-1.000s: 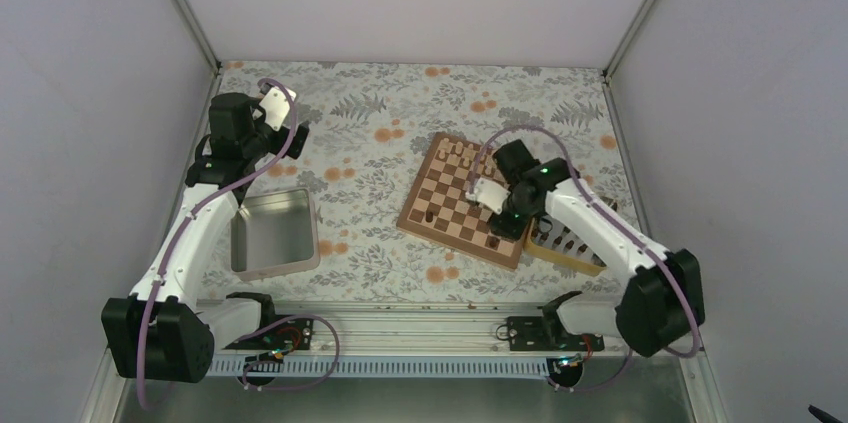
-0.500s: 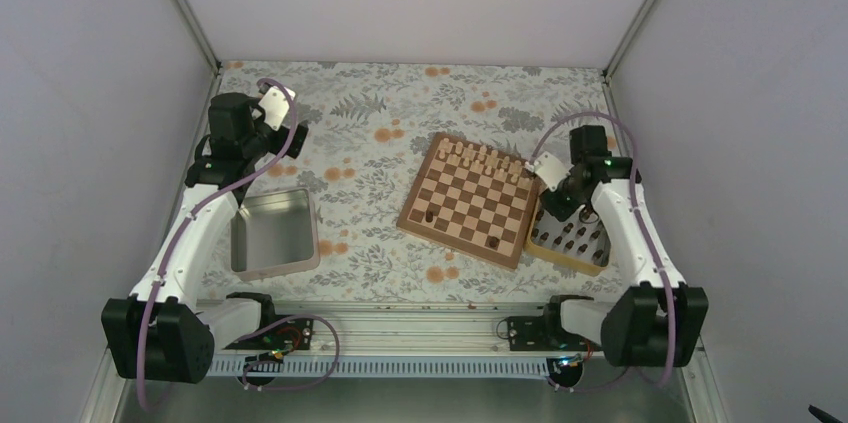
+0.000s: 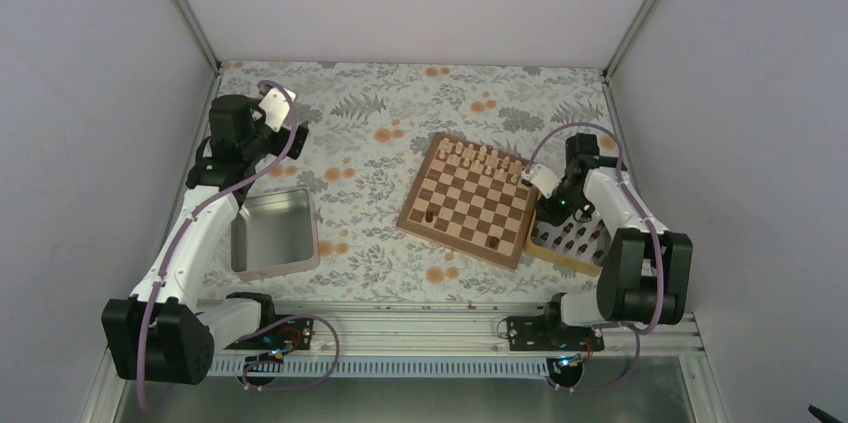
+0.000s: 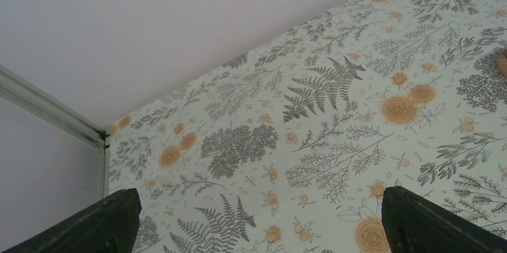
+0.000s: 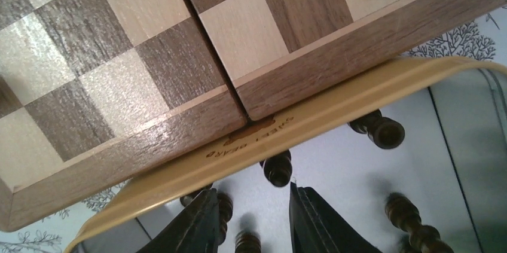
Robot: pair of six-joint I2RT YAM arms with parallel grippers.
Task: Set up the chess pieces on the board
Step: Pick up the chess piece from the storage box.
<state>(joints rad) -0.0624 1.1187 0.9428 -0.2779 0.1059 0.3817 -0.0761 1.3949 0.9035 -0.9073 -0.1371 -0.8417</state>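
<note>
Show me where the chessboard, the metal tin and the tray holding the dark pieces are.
chessboard [image 3: 472, 201]: top view, on the bare middle squares.
metal tin [image 3: 275, 233]: top view, on its bare floor.
tray [image 5: 359, 98]: right wrist view, on its pale rim beside the board's edge.

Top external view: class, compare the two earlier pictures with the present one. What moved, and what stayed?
The right gripper swung from over the board's near right corner rightward to the tray of dark pieces. It now hovers there open, holding nothing. The left gripper, the board and the tin stayed put.
</note>
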